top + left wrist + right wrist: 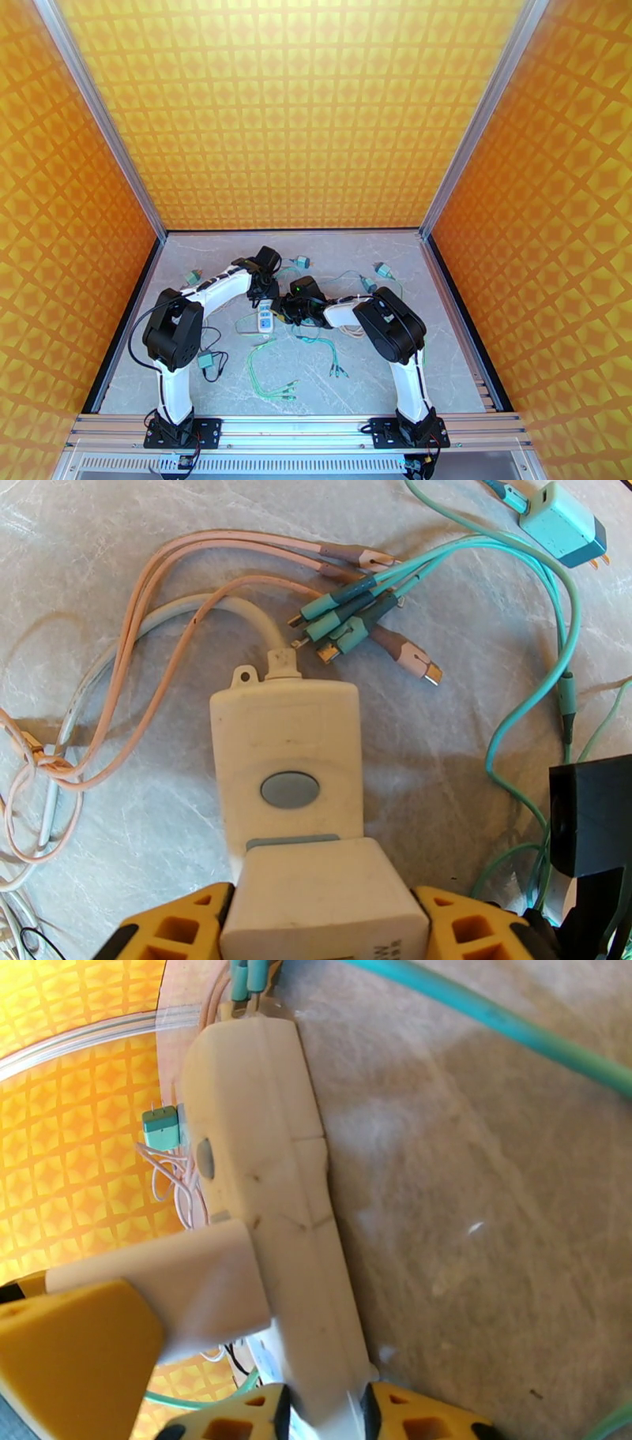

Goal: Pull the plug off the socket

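Socket [288,740] and plug [328,902] are matt white plastic; the bench [450,748] is smooth, marble-patterned; cables [340,600] have rubbery teal and pink sheaths.

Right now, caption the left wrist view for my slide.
Left hand grips the white plug seated in the white socket block.

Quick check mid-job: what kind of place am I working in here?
Most likely a purpose-built robot test cell, not a home or factory floor: orange patterned wall panels in aluminium framing enclose a marble-look table, and loose charging cables and adapters lie scattered on it.
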